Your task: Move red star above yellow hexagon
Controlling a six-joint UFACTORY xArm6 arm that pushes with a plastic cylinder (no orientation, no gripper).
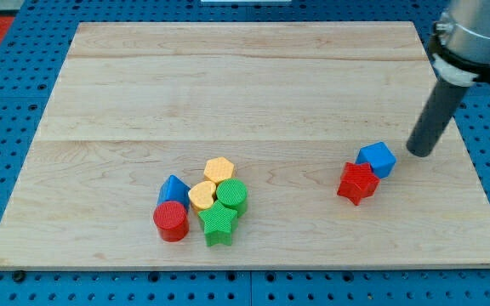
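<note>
The red star lies at the view's right on the wooden board, touching a blue cube just up and right of it. The yellow hexagon sits left of centre, at the top of a cluster of blocks. My tip is at the end of the dark rod, a little to the right of the blue cube and up-right of the red star, not touching either.
Around the yellow hexagon are a yellow heart, a green cylinder, a green star, a blue triangle and a red cylinder. The wooden board lies on a blue pegboard.
</note>
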